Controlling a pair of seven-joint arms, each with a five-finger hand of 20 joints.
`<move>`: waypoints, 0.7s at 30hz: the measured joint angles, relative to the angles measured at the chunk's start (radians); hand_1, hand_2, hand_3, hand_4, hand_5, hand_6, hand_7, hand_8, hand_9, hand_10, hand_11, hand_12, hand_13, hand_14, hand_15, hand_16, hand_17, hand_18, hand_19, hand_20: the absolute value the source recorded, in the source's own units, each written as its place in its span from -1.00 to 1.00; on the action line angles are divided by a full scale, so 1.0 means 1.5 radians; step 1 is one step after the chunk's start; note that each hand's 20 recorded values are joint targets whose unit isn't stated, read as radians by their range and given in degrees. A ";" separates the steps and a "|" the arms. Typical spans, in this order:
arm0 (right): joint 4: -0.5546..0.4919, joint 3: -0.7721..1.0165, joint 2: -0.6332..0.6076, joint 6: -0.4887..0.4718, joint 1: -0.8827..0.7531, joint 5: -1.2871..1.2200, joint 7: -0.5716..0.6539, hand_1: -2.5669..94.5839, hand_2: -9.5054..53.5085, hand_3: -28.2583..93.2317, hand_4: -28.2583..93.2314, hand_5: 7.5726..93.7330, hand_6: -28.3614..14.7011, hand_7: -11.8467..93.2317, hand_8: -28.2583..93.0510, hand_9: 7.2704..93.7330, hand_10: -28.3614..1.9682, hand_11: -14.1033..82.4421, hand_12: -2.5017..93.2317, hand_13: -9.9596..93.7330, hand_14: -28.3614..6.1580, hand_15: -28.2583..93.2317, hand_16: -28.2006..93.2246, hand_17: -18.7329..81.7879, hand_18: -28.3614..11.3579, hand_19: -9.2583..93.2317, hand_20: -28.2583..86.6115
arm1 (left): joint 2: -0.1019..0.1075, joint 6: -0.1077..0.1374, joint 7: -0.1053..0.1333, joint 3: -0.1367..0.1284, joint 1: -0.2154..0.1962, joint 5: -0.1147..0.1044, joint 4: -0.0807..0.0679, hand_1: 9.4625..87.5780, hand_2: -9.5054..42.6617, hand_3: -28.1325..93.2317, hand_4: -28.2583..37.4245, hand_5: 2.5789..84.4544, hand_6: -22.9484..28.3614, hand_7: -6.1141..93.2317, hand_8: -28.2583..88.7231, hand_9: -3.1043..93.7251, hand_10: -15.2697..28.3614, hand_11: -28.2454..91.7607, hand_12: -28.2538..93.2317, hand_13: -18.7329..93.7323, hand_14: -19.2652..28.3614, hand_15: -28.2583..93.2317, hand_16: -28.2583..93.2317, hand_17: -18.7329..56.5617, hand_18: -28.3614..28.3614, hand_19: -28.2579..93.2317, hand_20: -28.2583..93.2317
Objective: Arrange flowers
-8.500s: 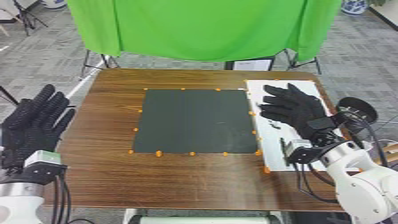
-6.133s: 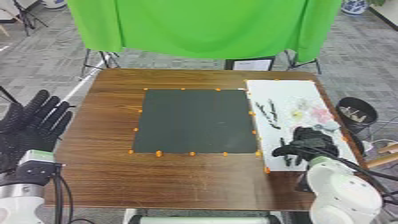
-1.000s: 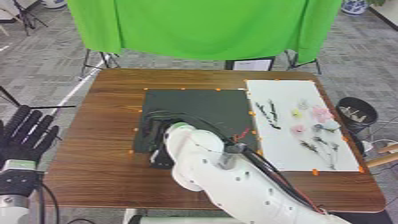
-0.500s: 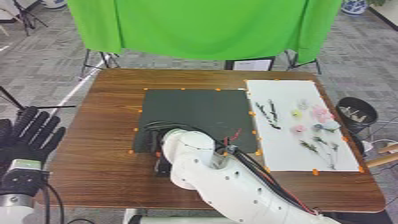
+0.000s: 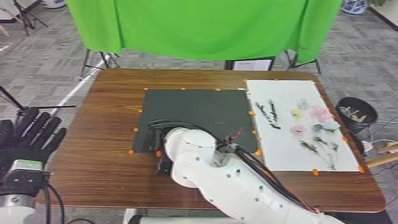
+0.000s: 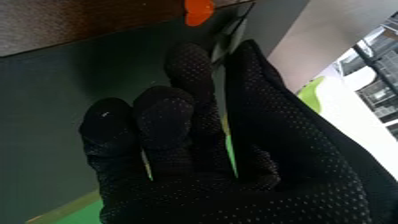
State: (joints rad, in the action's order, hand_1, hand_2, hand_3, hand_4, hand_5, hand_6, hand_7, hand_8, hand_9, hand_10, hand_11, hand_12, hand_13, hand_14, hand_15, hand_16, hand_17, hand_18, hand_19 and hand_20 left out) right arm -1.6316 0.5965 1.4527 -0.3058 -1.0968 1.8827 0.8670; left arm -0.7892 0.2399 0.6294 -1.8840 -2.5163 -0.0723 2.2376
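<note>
Dark mat (image 5: 195, 107); the right hand (image 5: 164, 165) has come here (off the white sheet (image 5: 277, 92)), pinching a sprig (image 6: 218, 49).

Rounded white arm (image 5: 193, 156), black cables (image 5: 267, 176)

We find the table (image 5: 98, 175) to be wood with a slight sheen; the dark mat (image 5: 195, 106), smooth and matt; the white sheet at right (image 5: 280, 93), paper-like; the far drape (image 5: 204, 30), cloth; the left hand (image 5: 28, 145), matt fabric.
</note>
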 measured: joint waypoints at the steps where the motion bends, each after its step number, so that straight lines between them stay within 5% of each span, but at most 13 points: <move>1: -0.001 0.000 -0.001 -0.001 0.001 -0.002 0.002 -0.34 -0.27 0.96 -0.55 0.05 0.18 -0.51 -0.74 0.45 -0.33 0.10 0.22 0.47 -0.43 0.71 0.23 0.23 -0.94 1.00 0.31 | 0.000 -0.001 0.000 0.000 0.000 0.000 0.000 -0.54 -0.13 0.66 -1.00 0.03 0.23 -0.64 -0.65 -0.16 0.39 -0.20 -0.36 -0.19 0.47 0.04 -0.65 -0.66 0.47 0.03 -0.38; 10: -0.016 0.000 -0.021 -0.015 0.007 -0.012 0.007 -0.34 -0.26 0.96 -0.55 0.08 0.17 -0.51 -0.74 0.46 -0.34 0.10 0.21 0.47 -0.43 0.71 0.22 0.23 -0.95 1.00 0.30 | -0.001 -0.003 0.013 -0.020 -0.010 -0.001 0.001 -0.54 -0.13 0.66 -1.00 0.03 0.23 -0.64 -0.65 -0.16 0.39 -0.20 -0.36 -0.19 0.47 0.03 -0.65 -0.65 0.47 0.03 -0.38; 21: -0.031 0.006 -0.041 -0.027 0.009 -0.019 0.007 -0.35 -0.25 0.96 -0.57 0.08 0.18 -0.52 -0.74 0.46 -0.35 0.11 0.19 0.47 -0.43 0.70 0.22 0.23 -0.95 1.00 0.29 | -0.005 -0.005 0.017 -0.020 -0.015 -0.003 0.001 -0.54 -0.13 0.66 -1.00 0.03 0.23 -0.64 -0.65 -0.16 0.39 -0.20 -0.36 -0.19 0.47 0.04 -0.65 -0.66 0.47 0.03 -0.38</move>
State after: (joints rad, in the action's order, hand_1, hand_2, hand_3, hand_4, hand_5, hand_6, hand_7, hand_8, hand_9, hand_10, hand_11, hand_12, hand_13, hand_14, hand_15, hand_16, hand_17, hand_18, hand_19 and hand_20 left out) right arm -1.6776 0.6061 1.3916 -0.3467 -1.0840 1.8542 0.8771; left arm -0.7973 0.2320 0.6553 -1.9139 -2.5383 -0.0761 2.2384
